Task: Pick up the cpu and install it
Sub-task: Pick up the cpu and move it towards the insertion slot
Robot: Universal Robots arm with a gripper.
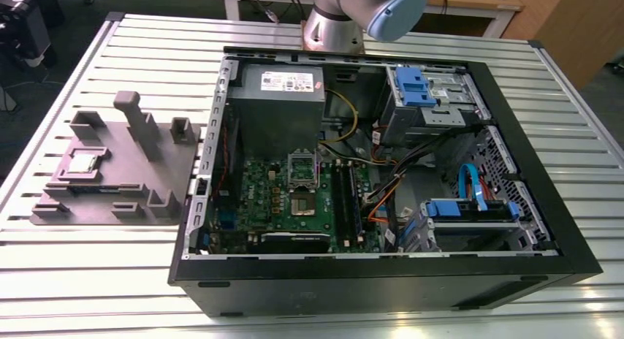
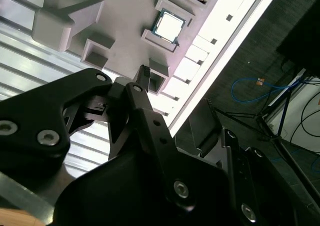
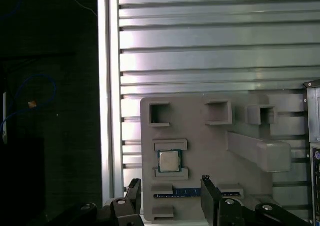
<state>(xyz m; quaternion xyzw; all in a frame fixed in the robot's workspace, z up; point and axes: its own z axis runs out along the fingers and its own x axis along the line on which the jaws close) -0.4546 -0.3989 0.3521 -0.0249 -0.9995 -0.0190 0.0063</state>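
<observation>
On grey holder [image 3: 210,151], cpu [image 3: 169,161] seated in square recess; gripper [image 3: 170,190] spread, empty, apart from it.

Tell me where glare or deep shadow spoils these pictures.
Second wrist view: the table edge glares white, yet the cpu is readable. First wrist view: the floor beyond the table is nearly black. Exterior view: even light, soft sheen on the table.

Bright, even light fills the exterior view, and the slatted table [image 1: 98,280] shines pale. In the second wrist view the table's edge burns out to white glare. The floor [image 3: 50,136] in the first wrist view lies dark, perhaps in shadow.
</observation>
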